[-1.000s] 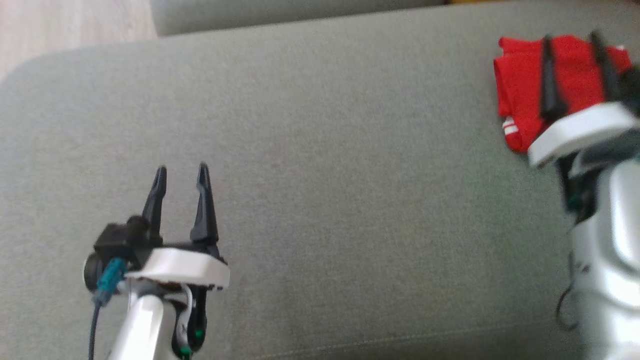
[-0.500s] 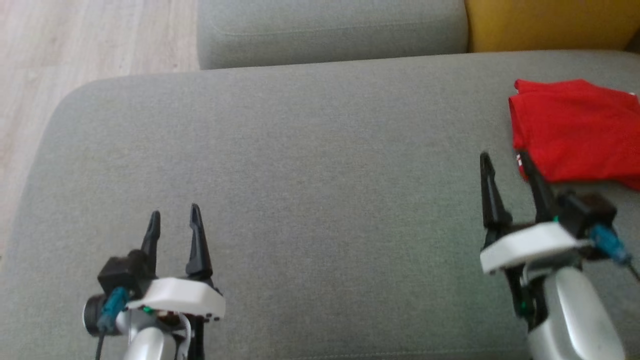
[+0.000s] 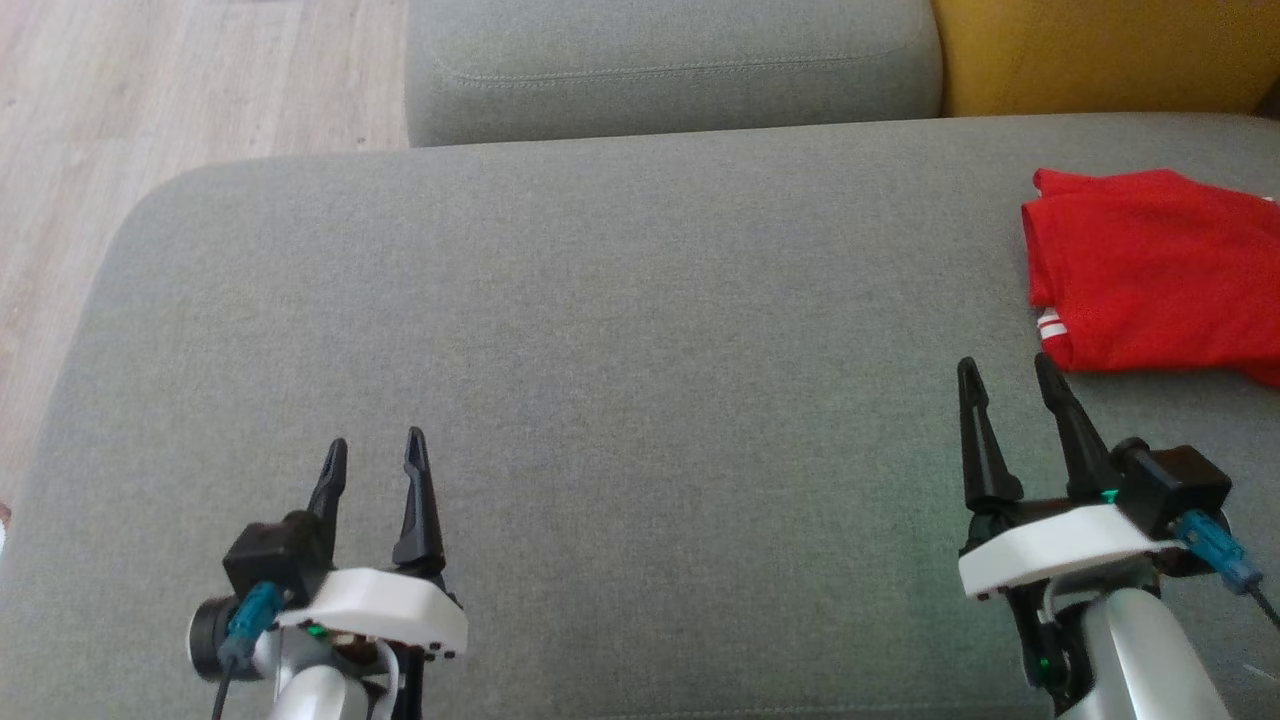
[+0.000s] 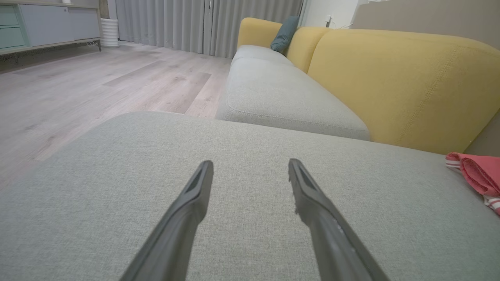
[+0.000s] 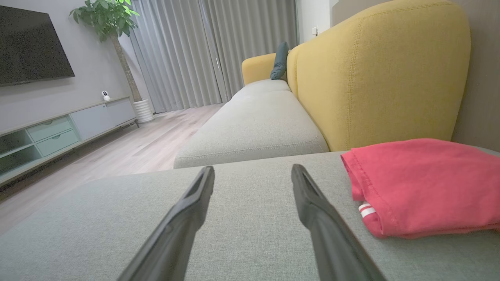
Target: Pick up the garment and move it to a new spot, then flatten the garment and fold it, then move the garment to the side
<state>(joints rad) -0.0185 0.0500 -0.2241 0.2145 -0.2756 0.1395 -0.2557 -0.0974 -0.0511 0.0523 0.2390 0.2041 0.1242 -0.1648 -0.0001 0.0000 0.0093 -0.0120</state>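
The garment (image 3: 1150, 270) is red with a white-striped trim and lies folded at the far right of the grey cushion (image 3: 620, 330). The right wrist view has the garment (image 5: 425, 187) just right of the fingers, and the left wrist view catches its edge (image 4: 478, 177) at the far right. My right gripper (image 3: 1003, 366) hovers open just short of the garment's near left corner, nothing between its fingers. My left gripper (image 3: 376, 450) hangs open and empty over the cushion's front left.
A second grey seat cushion (image 3: 670, 60) lies beyond the one I work over, with a yellow sofa back (image 3: 1100, 50) to its right. Wooden floor (image 3: 150, 90) runs along the left. A TV cabinet (image 5: 58, 132) and a potted plant (image 5: 113, 23) stand far off.
My right gripper has drawn back off the red garment toward me and now stands clear of it. The head camera has tilted too, so the whole scene has shifted down in its view.
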